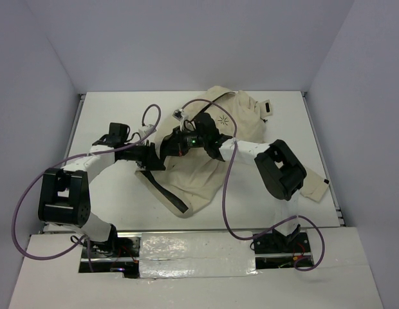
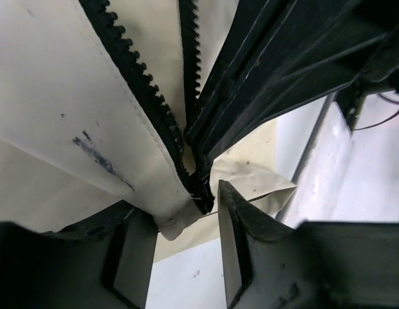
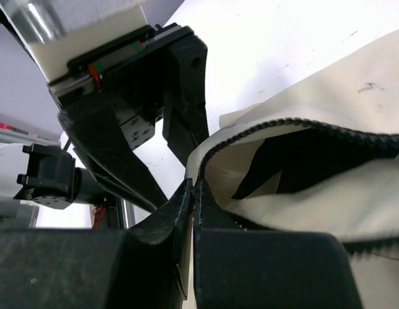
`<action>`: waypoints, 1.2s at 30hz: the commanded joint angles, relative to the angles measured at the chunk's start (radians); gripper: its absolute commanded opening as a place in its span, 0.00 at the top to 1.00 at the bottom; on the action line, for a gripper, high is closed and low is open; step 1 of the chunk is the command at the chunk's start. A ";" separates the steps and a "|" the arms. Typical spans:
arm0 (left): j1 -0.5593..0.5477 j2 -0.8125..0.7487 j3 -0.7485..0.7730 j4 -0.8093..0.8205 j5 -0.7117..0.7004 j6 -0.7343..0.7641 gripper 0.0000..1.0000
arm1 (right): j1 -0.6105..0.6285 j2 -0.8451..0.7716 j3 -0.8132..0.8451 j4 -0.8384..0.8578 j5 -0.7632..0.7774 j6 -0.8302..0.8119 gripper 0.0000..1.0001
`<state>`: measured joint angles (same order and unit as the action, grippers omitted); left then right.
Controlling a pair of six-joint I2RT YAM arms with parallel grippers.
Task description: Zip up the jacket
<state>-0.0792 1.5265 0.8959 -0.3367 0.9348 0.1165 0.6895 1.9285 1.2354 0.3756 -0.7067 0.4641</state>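
The cream jacket [image 1: 209, 177] lies crumpled at the table's middle, its star logo [image 1: 223, 120] facing up and a dark zipper strip [image 1: 170, 196] trailing toward the front. My right gripper [image 1: 178, 143] is shut on the jacket's zipper edge; in the right wrist view its fingers [image 3: 195, 193] pinch the cream fabric [image 3: 328, 109] just below the dark zipper teeth [image 3: 296, 125]. My left gripper [image 1: 159, 158] is open. In the left wrist view [image 2: 186, 251] the jacket's hem end [image 2: 177, 219], where both rows of zipper teeth [image 2: 141, 84] meet, hangs between its spread fingers, close to the right one.
A sleeve end [image 1: 315, 188] lies at the table's right side near the right arm's elbow [image 1: 280, 168]. A dark label [image 1: 267, 107] sits at the jacket's far edge. Purple cables [image 1: 225, 187] loop over the jacket. Grey walls enclose the white table [image 1: 116, 199].
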 commanded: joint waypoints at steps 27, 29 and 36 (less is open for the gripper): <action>0.025 -0.017 0.090 -0.368 0.050 0.178 1.00 | -0.005 -0.204 -0.028 0.089 0.545 -0.083 1.00; 0.036 -0.014 0.124 -0.442 0.052 0.242 1.00 | -0.010 -0.203 -0.016 0.065 0.653 -0.114 1.00; 0.143 -0.002 0.291 -0.706 -0.100 0.446 1.00 | -0.144 -0.143 0.102 -0.039 0.879 -0.234 1.00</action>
<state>-0.0086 1.5249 1.1049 -0.8215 0.9157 0.4122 0.6697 1.7844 1.2354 0.3489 -0.0929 0.3370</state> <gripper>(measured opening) 0.041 0.025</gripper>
